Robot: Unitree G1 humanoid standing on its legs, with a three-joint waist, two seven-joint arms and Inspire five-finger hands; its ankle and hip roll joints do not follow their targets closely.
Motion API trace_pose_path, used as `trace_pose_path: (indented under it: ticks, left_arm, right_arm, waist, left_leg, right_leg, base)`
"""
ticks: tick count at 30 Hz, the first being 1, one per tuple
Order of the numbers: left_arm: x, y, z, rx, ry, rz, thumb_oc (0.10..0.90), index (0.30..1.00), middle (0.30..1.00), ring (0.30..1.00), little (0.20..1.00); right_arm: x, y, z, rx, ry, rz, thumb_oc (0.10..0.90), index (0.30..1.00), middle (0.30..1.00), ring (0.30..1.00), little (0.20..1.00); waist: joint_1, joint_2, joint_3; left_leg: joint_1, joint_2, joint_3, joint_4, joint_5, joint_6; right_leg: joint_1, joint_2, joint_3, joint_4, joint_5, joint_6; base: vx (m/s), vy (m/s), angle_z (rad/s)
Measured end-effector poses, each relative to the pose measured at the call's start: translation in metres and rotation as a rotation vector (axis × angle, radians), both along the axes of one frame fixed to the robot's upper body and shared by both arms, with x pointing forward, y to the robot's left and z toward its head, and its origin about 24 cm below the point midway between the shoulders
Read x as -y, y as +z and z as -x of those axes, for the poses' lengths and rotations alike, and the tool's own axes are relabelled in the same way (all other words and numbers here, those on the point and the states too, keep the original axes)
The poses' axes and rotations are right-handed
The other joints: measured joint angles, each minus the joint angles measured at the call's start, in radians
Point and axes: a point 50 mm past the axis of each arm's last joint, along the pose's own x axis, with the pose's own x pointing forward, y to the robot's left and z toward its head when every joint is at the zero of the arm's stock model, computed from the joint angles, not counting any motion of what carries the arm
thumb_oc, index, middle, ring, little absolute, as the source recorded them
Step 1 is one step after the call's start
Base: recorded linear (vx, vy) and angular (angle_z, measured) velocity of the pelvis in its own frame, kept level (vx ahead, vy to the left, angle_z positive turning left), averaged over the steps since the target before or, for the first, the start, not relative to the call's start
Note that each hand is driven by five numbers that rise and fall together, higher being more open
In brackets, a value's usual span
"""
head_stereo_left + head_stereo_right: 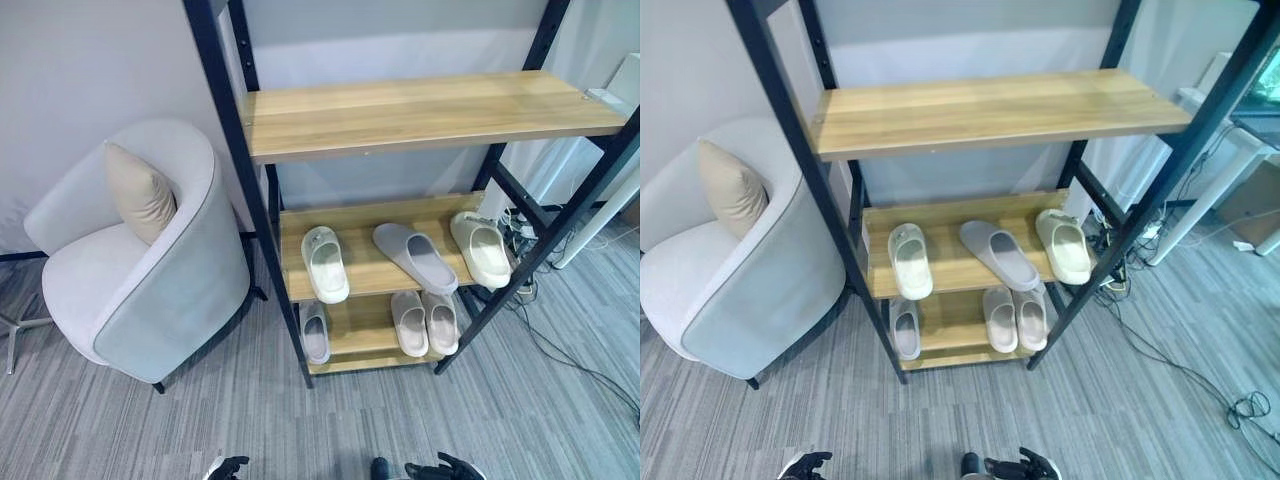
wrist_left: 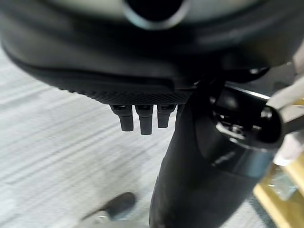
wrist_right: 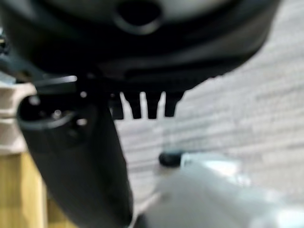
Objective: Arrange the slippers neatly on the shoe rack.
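We see a black-framed wooden shoe rack (image 1: 430,110) beside a pale armchair (image 1: 150,270). On its middle shelf lie a cream slipper (image 1: 325,263), a grey slipper (image 1: 415,256) lying askew, and another cream slipper (image 1: 481,248); three more slippers (image 1: 425,322) sit on the bottom shelf. No writing is legible. Our left hand (image 2: 142,116) and right hand (image 3: 142,104) hang empty over the carpet (image 1: 300,420), fingers relaxed.

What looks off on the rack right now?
The grey slipper on the middle shelf lies askew, angled between two cream slippers that point straight. On the bottom shelf, a lone grey slipper sits apart from the neat pair.
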Motion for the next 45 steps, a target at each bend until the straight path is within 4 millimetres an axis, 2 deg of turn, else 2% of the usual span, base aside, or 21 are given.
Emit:
trace_pose_path:
  ticks: [2, 5, 7, 8, 10, 11, 14, 16, 18, 22, 26, 28, 29, 33, 34, 35, 37, 38, 39, 42, 45]
  left_arm:
    - [0.002, 0.001, -0.005, 0.011, -0.016, -0.001, 0.8, 0.9, 0.9, 0.9, 0.9]
    - [0.005, 0.004, -0.02, 0.052, -0.031, 0.0, 0.8, 0.9, 0.9, 0.9, 0.9]
    - [0.01, 0.009, -0.038, 0.112, -0.031, 0.021, 0.8, 0.9, 0.9, 0.9, 0.9]
    - [0.013, 0.012, -0.043, 0.146, -0.02, 0.041, 0.8, 0.9, 0.9, 0.9, 0.9]
    - [0.027, 0.014, -0.049, 0.186, -0.021, 0.093, 0.8, 0.9, 0.9, 0.9, 0.9]
    - [0.036, 0.014, -0.051, 0.198, -0.036, 0.116, 0.8, 0.9, 0.9, 0.9, 0.9]
    - [0.046, 0.014, -0.052, 0.203, -0.056, 0.135, 0.8, 0.9, 0.9, 0.9, 0.9]
    - [0.047, 0.013, -0.05, 0.202, -0.055, 0.126, 0.8, 0.9, 0.9, 0.9, 0.9]
    - [0.044, 0.012, -0.046, 0.191, -0.059, 0.104, 0.8, 0.9, 0.9, 0.9, 0.9]
    - [0.031, 0.01, -0.04, 0.179, -0.045, 0.057, 0.8, 0.9, 0.9, 0.9, 0.9]
    - [0.024, 0.009, -0.034, 0.174, 0.011, 0.044, 0.8, 0.9, 0.9, 0.9, 0.9]
    - [0.024, 0.011, -0.038, 0.181, 0.017, 0.056, 0.8, 0.9, 0.9, 0.9, 0.9]
    - [0.02, 0.012, -0.036, 0.196, 0.02, 0.054, 0.8, 0.9, 0.9, 0.9, 0.9]
    - [0.013, 0.012, -0.032, 0.183, 0.023, 0.052, 0.8, 0.9, 0.9, 0.9, 0.9]
    - [0.013, 0.011, -0.031, 0.178, 0.019, 0.062, 0.8, 0.9, 0.9, 0.9, 0.9]
    - [0.014, 0.011, -0.03, 0.172, 0.016, 0.076, 0.8, 0.9, 0.9, 0.9, 0.9]
    - [0.016, 0.011, -0.028, 0.172, 0.019, 0.105, 0.8, 0.9, 0.9, 0.9, 0.9]
    - [0.014, 0.011, -0.027, 0.168, 0.011, 0.103, 0.8, 0.9, 0.9, 0.9, 0.9]
    - [0.006, 0.009, -0.019, 0.146, 0.012, 0.085, 0.8, 0.9, 0.9, 0.9, 0.9]
    - [0.004, 0.008, -0.015, 0.119, -0.008, 0.095, 0.8, 0.9, 0.9, 0.9, 0.9]
    - [0.005, 0.006, -0.012, 0.1, -0.012, 0.103, 0.8, 0.9, 0.9, 0.9, 0.9]
  right_arm:
    - [0.007, 0.004, -0.005, 0.024, -0.007, 0.021, 0.8, 0.9, 0.9, 0.9, 0.9]
    - [0.01, 0.006, -0.011, 0.043, 0.009, 0.047, 0.8, 0.9, 0.9, 0.9, 0.9]
    - [0.009, 0.009, -0.017, 0.08, 0.016, 0.056, 0.8, 0.9, 0.9, 0.9, 0.9]
    - [0.007, 0.01, -0.021, 0.097, 0.027, 0.06, 0.8, 0.9, 0.9, 0.9, 0.9]
    - [0.007, 0.014, -0.03, 0.142, 0.038, 0.063, 0.8, 0.9, 0.9, 0.9, 0.9]
    - [0.008, 0.016, -0.034, 0.162, 0.038, 0.067, 0.8, 0.9, 0.9, 0.9, 0.9]
    - [0.005, 0.022, -0.047, 0.225, 0.023, 0.075, 0.8, 0.9, 0.9, 0.9, 0.9]
    - [0.006, 0.027, -0.05, 0.273, 0.008, 0.09, 0.8, 0.9, 0.9, 0.9, 0.9]
    - [0.006, 0.031, -0.052, 0.313, -0.006, 0.11, 0.8, 0.9, 0.9, 0.9, 0.9]
    - [0.0, 0.04, -0.059, 0.388, -0.001, 0.108, 0.8, 0.9, 0.9, 0.9, 0.9]
    - [-0.007, 0.046, -0.071, 0.443, 0.024, 0.059, 0.8, 0.9, 0.9, 0.9, 0.9]
    - [0.003, 0.052, -0.08, 0.457, 0.041, -0.008, 0.8, 0.9, 0.9, 0.9, 0.9]
    - [0.005, 0.061, -0.083, 0.532, 0.043, -0.02, 0.8, 0.9, 0.9, 0.9, 0.9]
    - [-0.023, 0.092, -0.079, 0.67, 0.308, -0.169, 0.8, 0.9, 0.9, 0.9, 0.9]
    - [-0.033, 0.104, -0.077, 0.706, 0.4, -0.213, 0.8, 0.9, 0.9, 0.9, 0.9]
    - [-0.04, 0.125, -0.075, 0.762, 0.518, -0.255, 0.8, 0.9, 0.9, 0.9, 0.9]
    - [-0.039, 0.173, -0.067, 0.839, 0.724, -0.25, 0.8, 0.9, 0.9, 0.9, 0.9]
    - [-0.034, 0.195, -0.068, 0.91, 0.819, -0.237, 0.8, 0.9, 0.9, 0.9, 0.9]
    - [-0.032, 0.213, -0.076, 0.977, 0.868, -0.226, 0.8, 0.9, 0.9, 0.9, 0.9]
    - [-0.008, 0.236, -0.084, 0.969, 0.929, -0.115, 0.8, 0.9, 0.9, 0.9, 0.9]
    - [0.009, 0.24, -0.091, 1.051, 0.793, -0.038, 0.8, 0.9, 0.9, 0.9, 0.9]
  waist:
    - [-0.001, -0.009, 0.0]
    - [0.001, -0.041, 0.002]
    - [0.004, -0.06, 0.014]
    - [0.009, -0.069, 0.023]
    - [0.011, -0.062, 0.038]
    - [0.008, -0.061, 0.043]
    - [0.02, -0.044, 0.056]
    - [0.018, -0.027, 0.061]
    - [0.004, -0.009, 0.058]
    - [-0.003, -0.007, 0.051]
    - [0.001, -0.007, 0.032]
    - [0.006, -0.002, 0.028]
    - [0.006, -0.006, 0.027]
    - [0.0, -0.019, 0.027]
    - [-0.002, -0.023, 0.027]
    - [-0.009, -0.036, 0.025]
    - [-0.009, -0.036, 0.024]
    - [-0.014, -0.048, 0.017]
    - [-0.028, -0.073, -0.002]
    - [-0.033, -0.085, -0.024]
    - [-0.047, -0.089, -0.041]
  left_leg:
    - [-0.012, 0.019, -0.001, 0.02, -0.004, -0.021]
    - [-0.076, 0.03, -0.018, 0.116, -0.01, -0.05]
    - [-0.143, 0.028, -0.008, 0.225, -0.004, -0.077]
    - [-0.161, 0.031, 0.025, 0.262, -0.001, -0.085]
    - [-0.18, 0.05, 0.116, 0.259, -0.011, -0.068]
    - [-0.185, 0.043, 0.146, 0.223, -0.013, -0.064]
    - [-0.175, 0.037, 0.145, 0.11, -0.004, -0.066]
    - [-0.141, 0.035, 0.144, 0.027, 0.018, -0.044]
    - [-0.114, 0.031, 0.135, -0.025, 0.068, -0.017]
    - [-0.074, 0.008, 0.145, -0.081, 0.107, 0.012]
    - [-0.055, -0.008, 0.142, -0.088, 0.122, 0.025]
    - [-0.054, -0.015, 0.139, -0.089, 0.122, 0.026]
    - [-0.053, -0.015, 0.131, -0.088, 0.121, 0.026]
    - [-0.051, -0.013, 0.129, -0.089, 0.119, 0.025]
    - [-0.049, -0.012, 0.13, -0.089, 0.118, 0.025]
    - [-0.046, -0.01, 0.132, -0.093, 0.116, 0.022]
    - [-0.044, -0.012, 0.135, -0.094, 0.113, 0.019]
    - [-0.044, -0.011, 0.136, -0.094, 0.114, 0.02]
    - [-0.047, -0.006, 0.148, -0.094, 0.108, 0.013]
    - [-0.052, -0.006, 0.152, -0.095, 0.104, 0.015]
    - [-0.068, -0.007, 0.152, -0.094, 0.106, 0.013]
  right_leg:
    - [0.019, 0.025, -0.003, -0.028, 0.006, -0.019]
    - [0.027, 0.049, -0.026, -0.042, -0.006, -0.033]
    - [0.032, 0.042, -0.054, -0.043, -0.009, -0.055]
    - [0.036, 0.039, -0.072, -0.043, -0.005, -0.075]
    - [0.045, 0.039, -0.1, -0.05, -0.017, -0.101]
    - [0.037, 0.039, -0.104, -0.05, -0.019, -0.102]
    - [0.011, 0.037, -0.097, -0.05, -0.017, -0.1]
    - [0.011, 0.042, -0.096, -0.05, -0.011, -0.091]
    - [0.018, 0.043, -0.095, -0.05, -0.01, -0.076]
    - [0.026, 0.027, -0.068, -0.049, -0.004, -0.038]
    - [0.035, 0.014, -0.073, -0.043, -0.003, -0.033]
    - [0.037, 0.006, -0.075, -0.043, -0.005, -0.029]
    - [0.041, 0.006, -0.073, -0.043, -0.006, -0.028]
    - [0.043, 0.009, -0.072, -0.043, -0.009, -0.024]
    - [0.045, 0.01, -0.072, -0.043, -0.009, -0.024]
    - [0.048, 0.011, -0.07, -0.043, -0.011, -0.021]
    - [0.048, 0.007, -0.067, -0.043, -0.018, -0.01]
    - [0.048, 0.008, -0.062, -0.044, -0.016, -0.008]
    - [0.046, 0.014, -0.048, -0.047, -0.016, -0.008]
    - [0.032, 0.013, -0.041, -0.05, -0.019, -0.012]
    - [0.017, 0.013, -0.04, -0.05, -0.01, 0.001]
  base:
    - [0.05, -0.361, 0.04]
    - [-0.02, -0.241, 0.34]
    - [-0.03, -0.124, 0.48]
    - [-0.02, -0.044, 0.31]
    - [0.0, -0.022, 0.44]
    - [0.0, -0.013, 0.41]
    - [0.04, 0.054, 0.0]
    - [0.07, 0.091, -0.02]
    - [0.09, 0.095, -0.05]
    - [0.06, 0.075, -0.12]
    - [0.04, 0.044, 0.05]
    - [0.0, 0.046, 0.13]
    - [-0.02, 0.041, 0.09]
    - [-0.01, 0.013, 0.01]
    - [0.03, 0.043, -0.03]
    - [0.0, 0.0, 0.0]
    - [0.02, 0.022, -0.01]
    - [0.03, 0.031, -0.15]
    - [0.03, 0.027, -0.22]
    - [0.05, 0.022, -0.12]
    - [0.04, 0.01, -0.02]
